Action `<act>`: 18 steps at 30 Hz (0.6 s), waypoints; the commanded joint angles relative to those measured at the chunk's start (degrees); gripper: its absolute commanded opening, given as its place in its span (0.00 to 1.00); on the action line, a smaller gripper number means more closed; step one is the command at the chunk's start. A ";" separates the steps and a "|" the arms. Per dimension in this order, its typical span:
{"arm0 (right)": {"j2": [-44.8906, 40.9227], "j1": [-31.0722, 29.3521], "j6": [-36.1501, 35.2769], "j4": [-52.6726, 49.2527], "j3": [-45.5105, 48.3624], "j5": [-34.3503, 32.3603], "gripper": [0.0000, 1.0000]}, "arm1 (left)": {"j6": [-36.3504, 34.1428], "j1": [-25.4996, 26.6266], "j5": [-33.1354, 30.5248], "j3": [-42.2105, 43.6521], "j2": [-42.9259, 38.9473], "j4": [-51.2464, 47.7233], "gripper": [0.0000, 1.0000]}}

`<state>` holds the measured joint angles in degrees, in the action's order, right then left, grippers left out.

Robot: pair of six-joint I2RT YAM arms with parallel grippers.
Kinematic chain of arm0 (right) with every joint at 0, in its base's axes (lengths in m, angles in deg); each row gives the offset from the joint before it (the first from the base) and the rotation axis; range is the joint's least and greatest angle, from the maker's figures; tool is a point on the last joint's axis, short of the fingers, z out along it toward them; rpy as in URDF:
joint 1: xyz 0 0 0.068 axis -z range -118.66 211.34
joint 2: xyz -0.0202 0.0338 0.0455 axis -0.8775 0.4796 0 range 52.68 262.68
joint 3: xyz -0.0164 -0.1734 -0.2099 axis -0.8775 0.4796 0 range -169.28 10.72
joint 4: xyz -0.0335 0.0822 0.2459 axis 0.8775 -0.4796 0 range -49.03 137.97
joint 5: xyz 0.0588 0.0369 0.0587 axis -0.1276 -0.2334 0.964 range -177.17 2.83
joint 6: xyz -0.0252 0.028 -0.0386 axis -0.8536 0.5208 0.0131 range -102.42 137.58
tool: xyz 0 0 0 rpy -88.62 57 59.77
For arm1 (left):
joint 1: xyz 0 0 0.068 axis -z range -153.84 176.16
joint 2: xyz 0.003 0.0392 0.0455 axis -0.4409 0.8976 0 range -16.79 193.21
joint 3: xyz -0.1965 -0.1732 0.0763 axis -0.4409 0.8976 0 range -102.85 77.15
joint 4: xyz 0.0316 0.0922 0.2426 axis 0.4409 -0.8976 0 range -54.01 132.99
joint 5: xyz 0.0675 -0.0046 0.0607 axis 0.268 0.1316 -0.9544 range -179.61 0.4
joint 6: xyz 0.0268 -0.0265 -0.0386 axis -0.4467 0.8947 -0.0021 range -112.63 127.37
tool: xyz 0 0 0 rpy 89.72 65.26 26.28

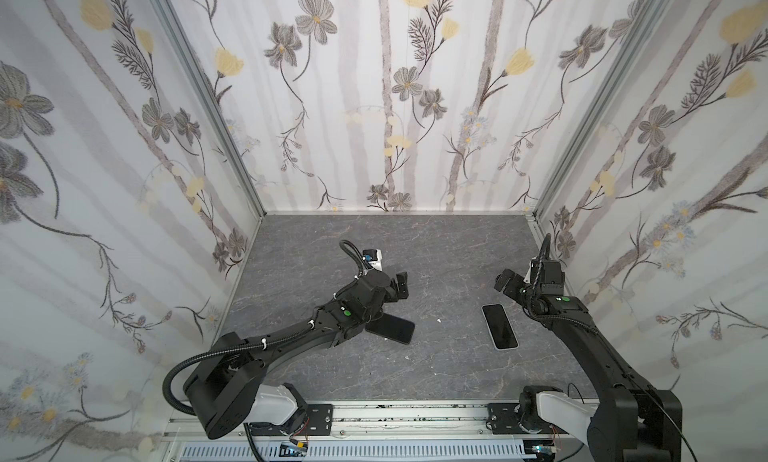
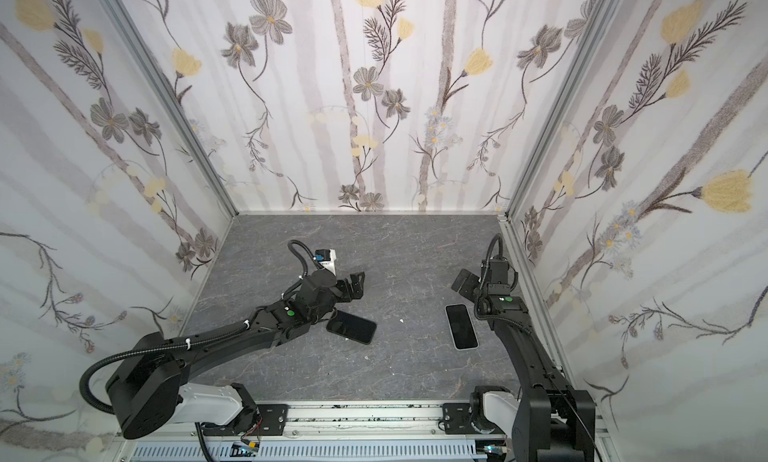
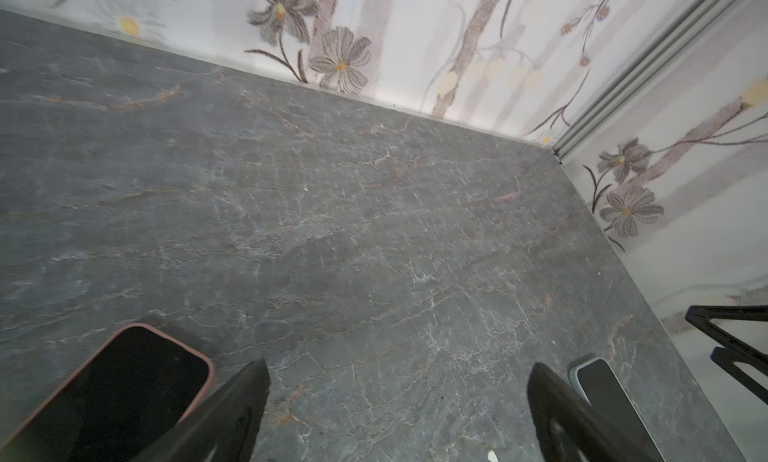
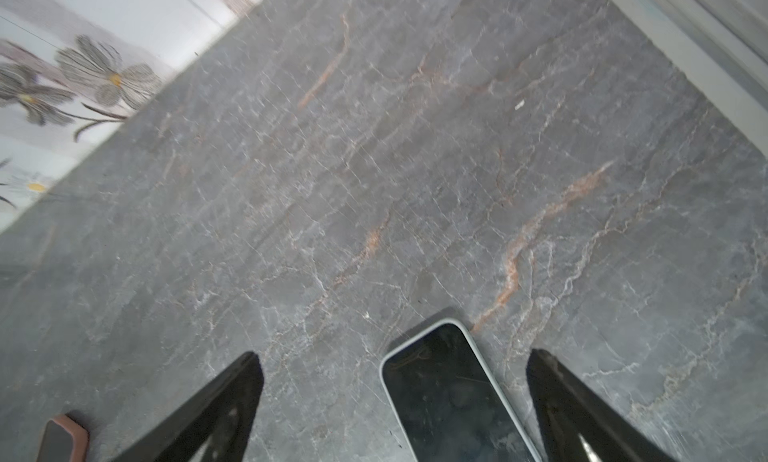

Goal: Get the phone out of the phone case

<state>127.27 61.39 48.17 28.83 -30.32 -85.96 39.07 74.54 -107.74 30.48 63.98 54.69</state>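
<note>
Phone lies near worktop's right edge, case mid-worktop; my left gripper and right gripper hang spread.

Grey marble-veined table, grey-and-yellow floral walls, one pink-rimmed black phone, one pale-rimmed black phone.

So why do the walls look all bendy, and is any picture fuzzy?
In both top views the wide lens makes the walls lean outward, yet all is sharp; in the right wrist view the table and flowers look sharp, and the light-rimmed phone reflects faintly; in the left wrist view the near fingers are soft.
</note>
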 commanded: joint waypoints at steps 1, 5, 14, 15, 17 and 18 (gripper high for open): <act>1.74 -0.05 0.52 -2.90 0.65 0.63 1.00 | 1.71 2.33 0.69 -3.94 4.92 0.68 1.00; 3.82 -0.05 0.10 -3.62 0.93 -0.08 1.00 | 2.13 3.81 6.37 -8.95 11.84 1.47 1.00; 7.66 -0.05 -1.40 -4.95 1.38 0.86 1.00 | 1.63 4.89 13.86 -14.47 18.72 4.94 1.00; 8.00 -0.05 -1.56 -5.03 1.60 1.38 1.00 | 1.48 4.89 14.30 -14.73 19.04 5.08 1.00; 8.59 -0.05 -1.66 -5.15 1.86 2.48 1.00 | 1.02 4.87 15.11 -15.08 19.54 5.42 1.00; 8.81 -0.05 -1.67 -5.21 2.02 2.89 1.00 | 0.86 4.91 15.38 -15.15 19.76 5.64 1.00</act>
<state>135.40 61.39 47.06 23.63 -28.59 -84.60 40.34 79.52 -94.49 16.12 83.15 57.60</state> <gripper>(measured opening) 0.996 0.997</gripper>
